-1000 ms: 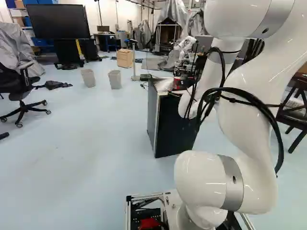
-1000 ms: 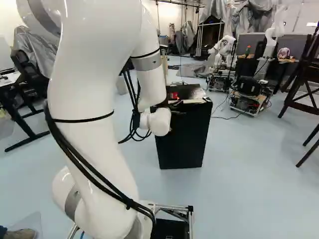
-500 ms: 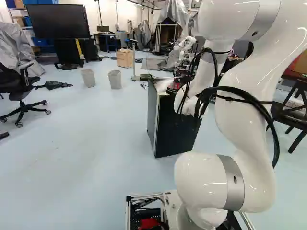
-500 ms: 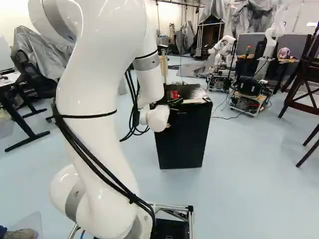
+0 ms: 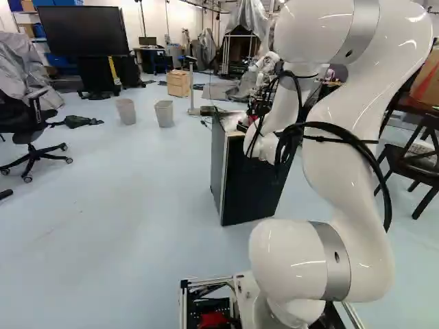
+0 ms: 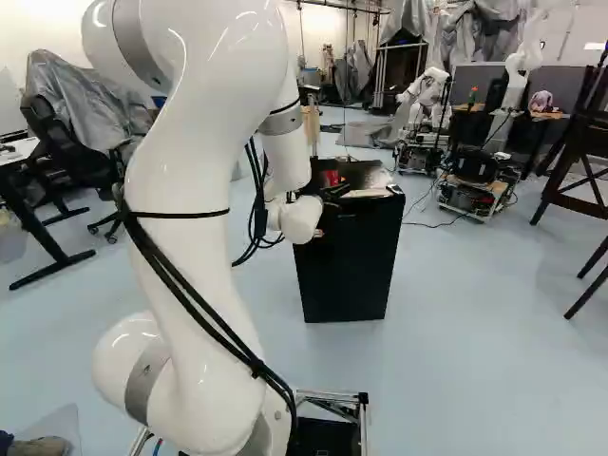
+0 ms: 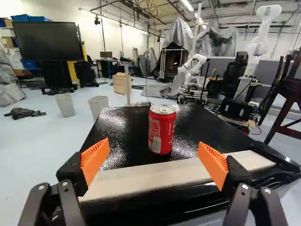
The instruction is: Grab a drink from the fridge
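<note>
Arm (image 6: 180, 275) is reaching farther forward than before; claw (image 7: 154, 144) is sitting spread, red can (image 7: 161, 132) is standing ahead on black fridge (image 6: 348, 271), near side, so grasp is probably lining up.

No words, brand or number could be made out with certainty. In the wrist view, the red can (image 7: 162, 131) carried white print (image 7: 154, 126) on its side, too small and blurred to tell letter by letter. Low on the same side sat a pale panel (image 7: 156, 144) with faint marks, also unreadable, and a line of tiny white characters (image 7: 170, 133) ran up the can beside it. The can stood upright on the black surface (image 7: 136, 141). In both base views, any print on the can was too small to tell.
</note>
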